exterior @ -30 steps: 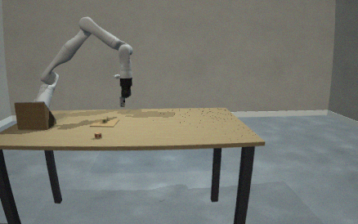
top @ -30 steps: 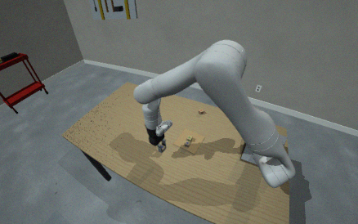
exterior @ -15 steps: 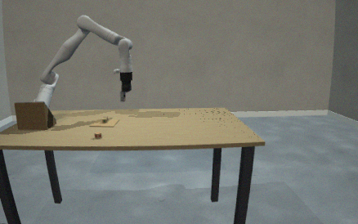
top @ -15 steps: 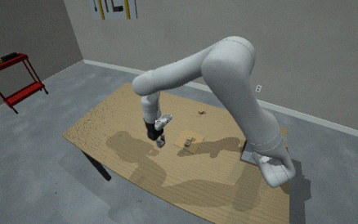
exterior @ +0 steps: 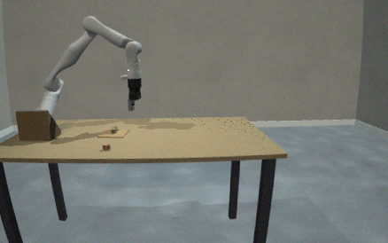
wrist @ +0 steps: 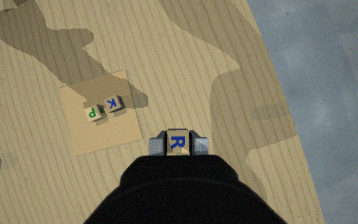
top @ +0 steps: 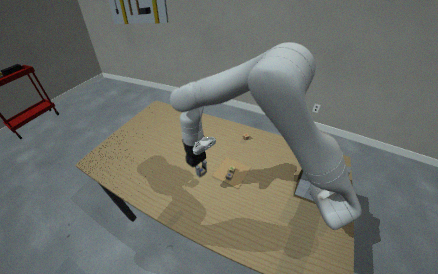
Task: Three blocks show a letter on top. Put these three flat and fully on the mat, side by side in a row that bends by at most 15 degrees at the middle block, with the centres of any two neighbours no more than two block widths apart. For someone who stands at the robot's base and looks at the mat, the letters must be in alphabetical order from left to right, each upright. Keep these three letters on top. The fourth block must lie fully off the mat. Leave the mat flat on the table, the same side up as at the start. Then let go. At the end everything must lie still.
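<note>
Tan wood grain fills most of the wrist view, and at its lower centre the gripper (wrist: 178, 145) pinches the R block (wrist: 178, 140) between two grey fingers, the blue letter facing up at the camera. Above and to the left in that view lies the mat (wrist: 100, 131), a slightly paler square flat on the table (wrist: 210, 60), partly crossed by the arm's shadow. Two blocks sit on it side by side, slightly apart, near its middle: the P block (wrist: 93, 112) with a green letter on the left and the K block (wrist: 113, 103) with a blue letter on the right, both letters turned at an angle in this view. In the exterior view the gripper (exterior: 132, 105) hangs well above the table (exterior: 186, 142), to the right of the mat (exterior: 114, 133), with the white arm (exterior: 71, 53) arching up from the left. A fourth block (exterior: 106, 146), reddish brown, rests on the bare wood nearer the front edge, apart from the mat. In the top view that same block (top: 246, 136) lies alone toward the wall, and a red cart (top: 29, 113) stands at the far left of the room.
</note>
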`<state>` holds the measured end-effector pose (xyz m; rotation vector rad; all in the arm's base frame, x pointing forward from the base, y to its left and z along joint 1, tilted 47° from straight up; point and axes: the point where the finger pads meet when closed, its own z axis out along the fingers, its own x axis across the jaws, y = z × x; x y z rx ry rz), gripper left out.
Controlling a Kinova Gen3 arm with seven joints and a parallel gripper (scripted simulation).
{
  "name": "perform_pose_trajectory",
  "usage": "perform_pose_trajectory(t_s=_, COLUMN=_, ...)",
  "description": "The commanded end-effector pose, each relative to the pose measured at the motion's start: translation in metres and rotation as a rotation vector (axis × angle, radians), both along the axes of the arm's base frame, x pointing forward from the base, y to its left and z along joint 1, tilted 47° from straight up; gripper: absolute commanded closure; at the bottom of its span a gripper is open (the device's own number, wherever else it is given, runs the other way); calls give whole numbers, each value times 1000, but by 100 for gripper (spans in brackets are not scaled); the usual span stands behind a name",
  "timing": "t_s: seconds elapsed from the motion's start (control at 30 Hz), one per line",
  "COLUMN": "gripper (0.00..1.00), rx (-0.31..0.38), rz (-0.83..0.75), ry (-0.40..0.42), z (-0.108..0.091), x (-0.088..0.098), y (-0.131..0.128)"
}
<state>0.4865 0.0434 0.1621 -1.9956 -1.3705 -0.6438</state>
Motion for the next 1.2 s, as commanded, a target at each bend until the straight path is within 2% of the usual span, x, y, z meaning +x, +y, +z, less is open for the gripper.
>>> perform_pose_trajectory(t_s=0.0, gripper=51, rx=8, rz=-99, ry=98, z=-16, x=-6, y=-16)
perform_pose_trajectory(t_s=0.07, gripper=51, rx=11, rz=-127, ry=127, z=-21, x=-8, y=-20)
perform_pose_trajectory(t_s=0.3, gripper=51, rx=19, rz=-324, ry=340, z=-54, x=-27, y=-51)
perform_pose_trajectory(t_s=0.37, gripper=51, rx=19, rz=-324, ry=340, z=-54, x=-27, y=-51)
perform_pose_trajectory(t_s=0.43, gripper=51, rx=17, rz=-398, ry=422, z=-68, x=-36, y=-64)
perform_pose_trajectory(t_s=0.5, gripper=51, rx=31, rz=-452, ry=474, z=-73, x=-39, y=-69)
perform_pose_trajectory(t_s=0.53, gripper=51, rx=32, rz=-452, ry=475, z=-73, x=-39, y=-69)
perform_pose_trajectory(t_s=0.57, gripper=51, rx=24, rz=-493, ry=522, z=-82, x=-47, y=-77)
perform_pose_trajectory(t_s=0.87, gripper=51, rx=44, rz=-719, ry=761, z=-114, x=-73, y=-106)
perform_pose_trajectory(t_s=0.93, gripper=51, rx=44, rz=-719, ry=761, z=-114, x=-73, y=-106)
perform_pose_trajectory(t_s=1.03, gripper=51, rx=51, rz=-781, ry=827, z=-123, x=-81, y=-114)
perform_pose_trajectory(t_s=1.17, gripper=51, rx=53, rz=-813, ry=860, z=-127, x=-85, y=-118)
